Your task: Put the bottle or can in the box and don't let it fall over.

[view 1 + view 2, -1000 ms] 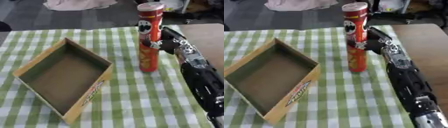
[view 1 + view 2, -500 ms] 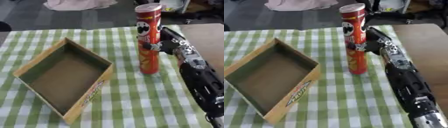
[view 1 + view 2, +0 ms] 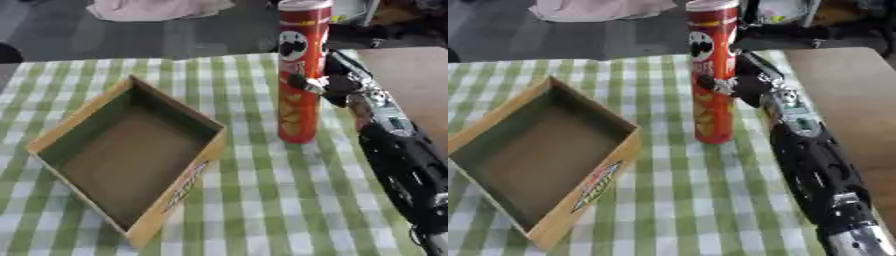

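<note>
Your right hand (image 3: pixel 337 86) is gripping the tall red can (image 3: pixel 299 75) about halfway up, fingers curled round its side. You are keeping the can upright, its base at the green checked tablecloth (image 3: pixel 262 200), just right of the open cardboard box (image 3: pixel 131 150).

No word or number can be read. The tall red can (image 3: pixel 299 75), upright near the surface's far right edge, bears a round moustached face emblem near its top. The cardboard box (image 3: pixel 535 160), toward the near left corner, carries a red and yellow logo on its outer side wall, lettering illegible.
</note>
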